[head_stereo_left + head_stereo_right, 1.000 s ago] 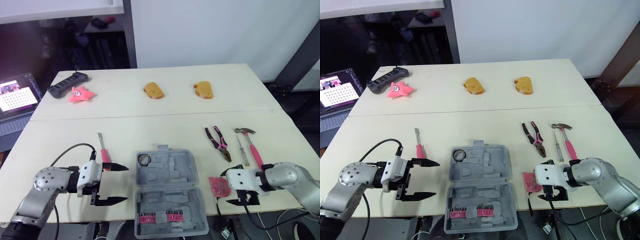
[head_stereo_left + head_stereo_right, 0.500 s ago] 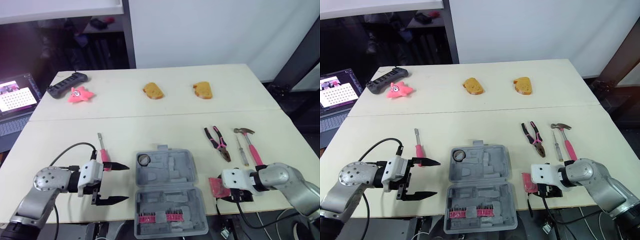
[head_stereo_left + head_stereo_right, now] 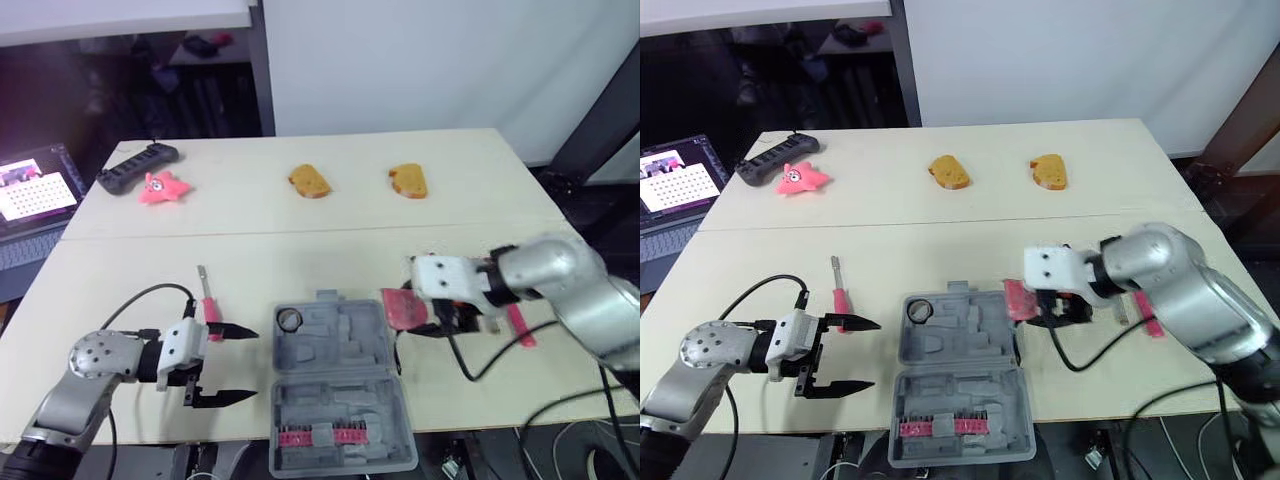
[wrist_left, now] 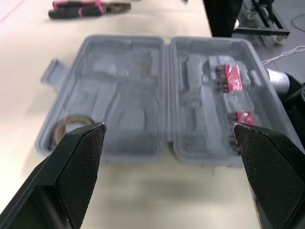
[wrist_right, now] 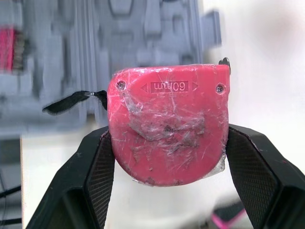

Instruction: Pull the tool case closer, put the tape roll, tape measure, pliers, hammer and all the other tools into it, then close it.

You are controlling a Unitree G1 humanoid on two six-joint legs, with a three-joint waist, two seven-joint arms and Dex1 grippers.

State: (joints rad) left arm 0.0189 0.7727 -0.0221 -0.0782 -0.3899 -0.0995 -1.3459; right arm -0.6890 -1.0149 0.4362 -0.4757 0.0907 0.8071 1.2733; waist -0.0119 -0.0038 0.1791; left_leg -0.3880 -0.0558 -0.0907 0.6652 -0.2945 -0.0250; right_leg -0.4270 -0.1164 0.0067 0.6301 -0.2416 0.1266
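A: Right fingers (image 5: 93, 181) — state?
B: Clamped on the tape measure (image 5: 167, 129), one finger on each side of the red housing. A black strap hangs from the housing.
A: Where is the tape measure relative to the tool case (image 3: 340, 352)?
B: At the right rim of the case's far half, near its far-right corner. Cannot tell whether it is touching the rim.
A: Left fingers (image 4: 78, 162)?
B: Wide apart, holding nothing. They are near the surface's (image 3: 250, 250) near edge, left of the case and pointing at it.
A: Case itself?
B: Open and flat, at the middle of the near edge, with one half hanging past that edge. The tape roll (image 3: 289, 319) sits in the far-left corner of the far half. Pink bits (image 3: 320, 435) are in the near half, and the other recesses are unfilled.
A: Loose tools?
B: A pink-handled screwdriver (image 3: 208, 300) lies left of the case, just beyond the left fingers. The pliers (image 4: 88, 8) lie on the surface past the case's right side. The hammer (image 3: 520, 325) is towards the right edge — only part of its pink handle shows behind the right arm.
A: Far half of the surface?
B: Two bread slices (image 3: 308, 181) near the middle. A pink star toy (image 3: 160, 188) and a black controller (image 3: 137, 167) are at the far-left corner.
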